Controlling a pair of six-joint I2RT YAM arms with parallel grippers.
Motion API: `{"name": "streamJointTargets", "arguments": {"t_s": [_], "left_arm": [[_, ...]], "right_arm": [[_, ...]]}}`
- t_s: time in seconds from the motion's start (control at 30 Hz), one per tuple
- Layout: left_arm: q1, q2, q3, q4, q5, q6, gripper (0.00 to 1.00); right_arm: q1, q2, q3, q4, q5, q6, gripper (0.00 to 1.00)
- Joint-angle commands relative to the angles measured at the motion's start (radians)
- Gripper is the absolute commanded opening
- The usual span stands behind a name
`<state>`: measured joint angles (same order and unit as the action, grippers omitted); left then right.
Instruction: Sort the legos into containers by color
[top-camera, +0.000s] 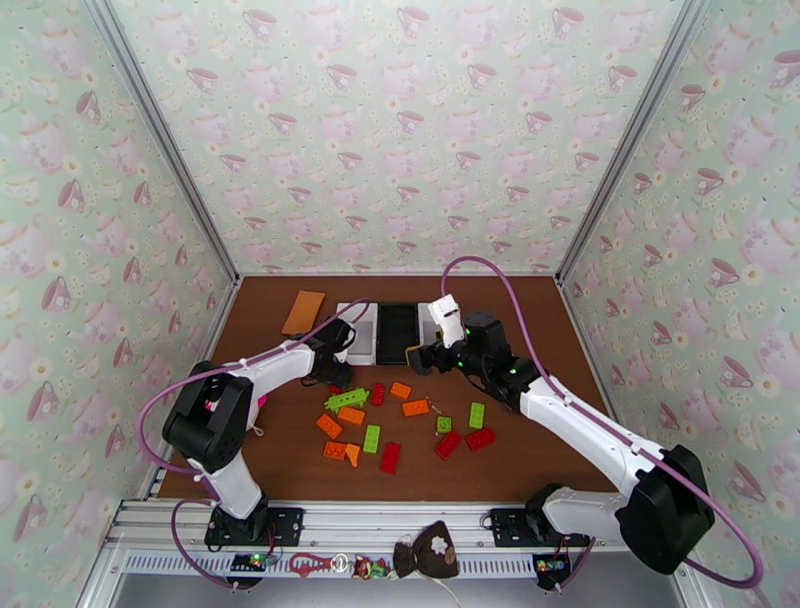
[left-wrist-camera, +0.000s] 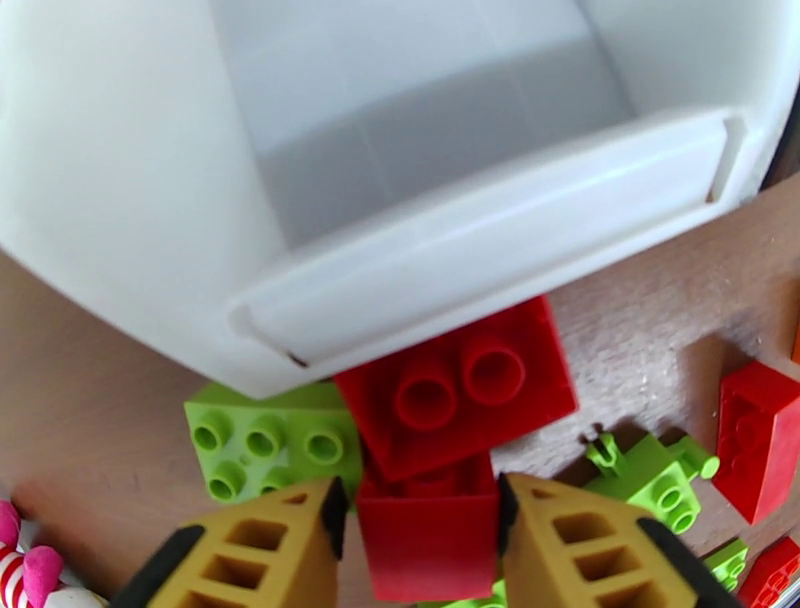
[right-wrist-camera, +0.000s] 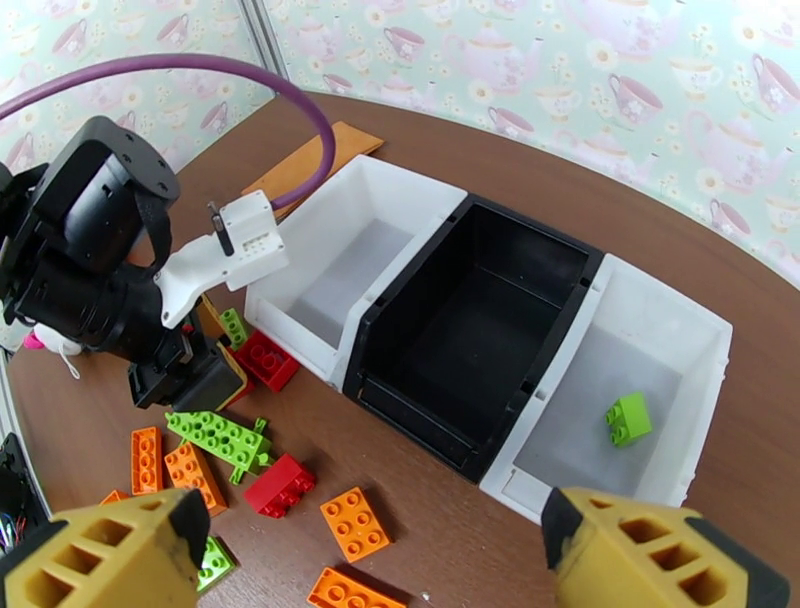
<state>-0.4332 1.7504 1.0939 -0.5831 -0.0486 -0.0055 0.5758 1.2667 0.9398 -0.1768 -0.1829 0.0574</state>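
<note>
Red, orange and lime green legos (top-camera: 400, 425) lie scattered on the brown table in front of three containers. These are a left white bin (top-camera: 360, 335), a black bin (top-camera: 397, 333) and a right white bin (right-wrist-camera: 690, 340). One green lego (right-wrist-camera: 628, 418) lies inside the right white bin. My left gripper (left-wrist-camera: 418, 510) is low at the near edge of the left white bin (left-wrist-camera: 450, 270), its fingers against both sides of a red lego (left-wrist-camera: 455, 390). Above the bins' front edge my right gripper (right-wrist-camera: 375, 560) hovers open with nothing between its fingers.
A flat orange card (top-camera: 303, 312) lies at the back left beside the bins. A pink-and-white striped plush toy (left-wrist-camera: 30, 575) sits by the left arm. Wallpapered walls enclose the table on three sides.
</note>
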Motion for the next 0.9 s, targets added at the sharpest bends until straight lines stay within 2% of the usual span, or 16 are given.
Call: {"name": "streamJointTargets", "arguments": {"t_s": [0.0, 0.1, 0.63, 0.87], "left_arm": [[-0.008, 0.036, 0.008, -0.027, 0.033, -0.014, 0.43], [-0.011, 0.025, 0.006, -0.028, 0.028, -0.016, 0.32], [-0.019, -0.121, 0.008, -0.004, -0.038, -0.061, 0.33], [-0.021, -0.199, 0.025, 0.081, -0.068, -0.137, 0.33]], "right_arm": [[0.006, -0.012, 0.021, 0.004, 0.029, 0.012, 0.94], [0.004, -0.009, 0.018, 0.014, 0.026, 0.017, 0.94], [0.006, -0.016, 0.006, 0.052, 0.031, 0.031, 0.94], [0.006, -0.020, 0.010, 0.073, 0.025, 0.036, 0.94]]}}
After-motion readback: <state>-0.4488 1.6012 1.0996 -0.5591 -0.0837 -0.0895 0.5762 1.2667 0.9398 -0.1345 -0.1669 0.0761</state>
